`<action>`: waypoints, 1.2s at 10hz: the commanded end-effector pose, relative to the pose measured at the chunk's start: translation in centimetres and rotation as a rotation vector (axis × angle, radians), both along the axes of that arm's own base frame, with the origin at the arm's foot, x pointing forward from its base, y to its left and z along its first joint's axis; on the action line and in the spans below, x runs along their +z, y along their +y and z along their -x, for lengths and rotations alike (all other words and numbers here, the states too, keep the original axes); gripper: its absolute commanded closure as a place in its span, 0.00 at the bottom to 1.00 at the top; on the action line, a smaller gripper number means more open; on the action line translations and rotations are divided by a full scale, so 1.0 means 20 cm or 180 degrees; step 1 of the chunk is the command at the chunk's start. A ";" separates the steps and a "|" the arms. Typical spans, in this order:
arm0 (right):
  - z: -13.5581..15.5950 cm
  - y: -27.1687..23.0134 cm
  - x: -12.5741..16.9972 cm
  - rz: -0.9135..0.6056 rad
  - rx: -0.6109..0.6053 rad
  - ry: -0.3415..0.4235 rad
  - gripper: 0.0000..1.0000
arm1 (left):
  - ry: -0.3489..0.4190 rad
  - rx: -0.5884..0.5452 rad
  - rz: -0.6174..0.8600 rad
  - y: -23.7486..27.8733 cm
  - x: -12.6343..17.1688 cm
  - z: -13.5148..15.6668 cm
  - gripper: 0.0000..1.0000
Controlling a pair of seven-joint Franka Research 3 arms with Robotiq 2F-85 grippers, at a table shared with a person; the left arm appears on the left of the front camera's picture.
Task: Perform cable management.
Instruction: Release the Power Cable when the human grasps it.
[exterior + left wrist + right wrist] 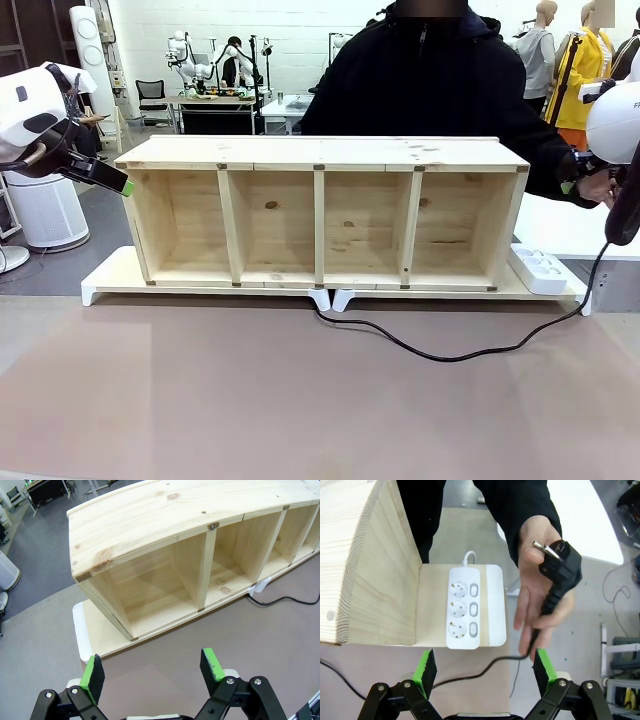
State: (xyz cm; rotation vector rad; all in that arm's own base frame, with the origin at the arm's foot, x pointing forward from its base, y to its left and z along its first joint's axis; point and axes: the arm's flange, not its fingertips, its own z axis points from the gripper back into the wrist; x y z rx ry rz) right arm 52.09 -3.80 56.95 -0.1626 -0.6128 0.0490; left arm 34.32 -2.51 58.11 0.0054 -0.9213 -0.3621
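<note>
Right wrist view: the cable [485, 670] is trailing across the table up to its plug [561, 565], which the person's hand [537, 585] is holding beside the power strip [463, 607]. The right gripper [483, 667] is hovering open below. The left gripper [152, 669] is gaping empty near the wooden shelf [165, 540].

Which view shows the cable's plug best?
The right wrist view: the plug sits large and sharp in the person's hand, prongs visible. The front view shows the cable trailing across the table toward that hand, the plug itself hidden. The left wrist view catches a short cable stretch.
</note>
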 end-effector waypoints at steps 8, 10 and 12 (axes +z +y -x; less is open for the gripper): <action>0.00 0.00 -0.01 -0.0004 -0.0009 0.0025 0.00 | -0.0023 0.0002 0.0008 0.00 0.00 0.00 0.00; 0.00 0.00 -0.01 -0.0004 -0.0009 0.0025 0.00 | -0.0023 0.0002 0.0008 0.00 0.00 0.00 0.00; 0.00 0.00 -0.01 -0.0004 -0.0009 0.0025 0.00 | -0.0023 0.0002 0.0008 0.00 0.00 0.00 0.00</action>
